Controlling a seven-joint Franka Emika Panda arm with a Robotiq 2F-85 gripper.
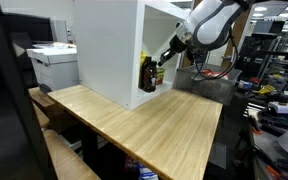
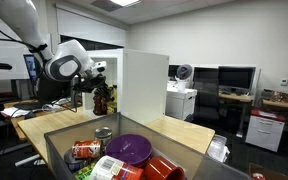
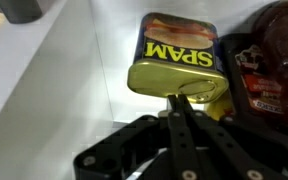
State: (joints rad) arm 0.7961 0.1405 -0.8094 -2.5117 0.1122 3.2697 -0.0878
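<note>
In the wrist view a dark blue SPAM can [image 3: 179,55] stands inside the white cabinet [image 3: 74,70]. A dark bottle with a red label [image 3: 269,60] is right beside it. My gripper [image 3: 179,98] is shut, its two fingers pressed together with nothing between them. The fingertips are at the can's lower edge; I cannot tell if they touch it. In both exterior views the gripper [image 1: 156,66] [image 2: 96,88] reaches into the open side of the white cabinet [image 1: 109,45] [image 2: 144,85] on the wooden table [image 1: 164,125]. It is next to the dark bottles [image 1: 147,74] [image 2: 107,99].
A white storage box [image 1: 54,62] stands beyond the table's far end. A clear bin [image 2: 64,150] in the foreground holds a purple bowl [image 2: 130,148], cans and cups. Desks with monitors [image 2: 234,78] and lab equipment [image 1: 269,60] surround the table.
</note>
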